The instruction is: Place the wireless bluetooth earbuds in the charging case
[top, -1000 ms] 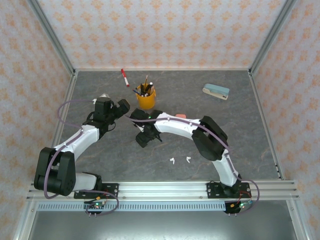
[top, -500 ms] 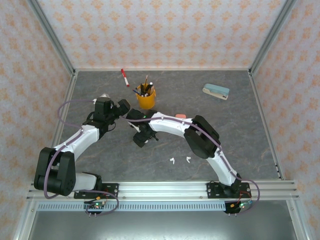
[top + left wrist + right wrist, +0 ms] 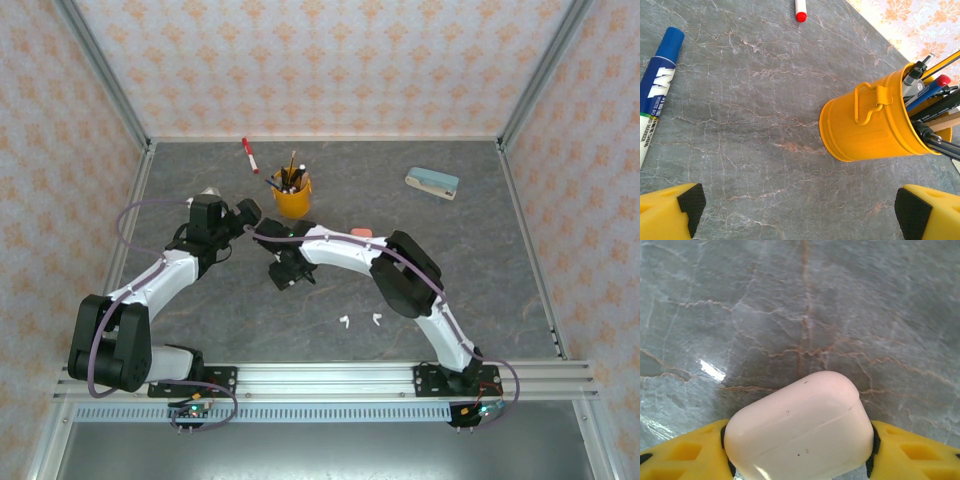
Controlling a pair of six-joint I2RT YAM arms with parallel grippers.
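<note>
Fingers of the right gripper pinch a pale pink case from both sides. The left gripper hangs spread wide near a yellow pen cup.

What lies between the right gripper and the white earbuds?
Nothing: in the top view, the table between the right gripper, closed on a pink case, and the white earbuds is bare.

Robot lab cell, wallpapered panels, aluminium frame
</note>
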